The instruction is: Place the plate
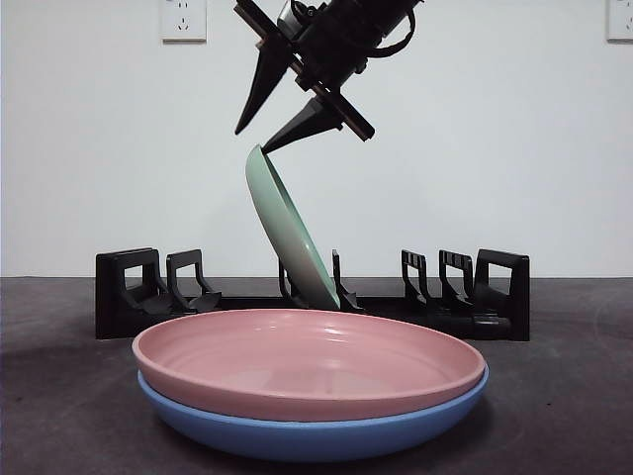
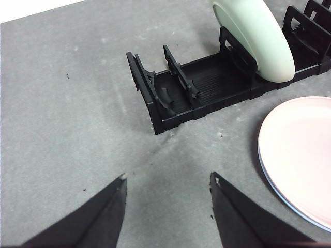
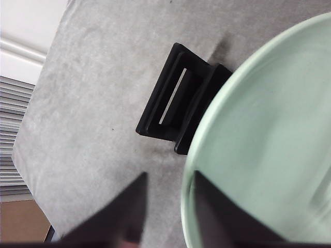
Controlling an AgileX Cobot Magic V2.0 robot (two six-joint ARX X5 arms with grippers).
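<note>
green plate (image 1: 289, 230) standing tilted in a middle slot of the black rack (image 1: 119, 297), lower edge down between the dividers. right gripper (image 1: 269, 129) just above its top rim, jaws parted, astride the rim. left gripper (image 2: 168, 185) spread wide over bare table (image 2: 62, 113). near the rack, pink plate (image 1: 307, 361) stacked on blue plate (image 1: 297, 430).

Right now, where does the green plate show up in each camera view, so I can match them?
Front view: green plate stands tilted in the middle of the black rack, just under the right gripper.
Left wrist view: green plate near the top edge, seated in the rack.
Right wrist view: fills the right side, beside the jaws.
Shared landmark: the black rack.
</note>
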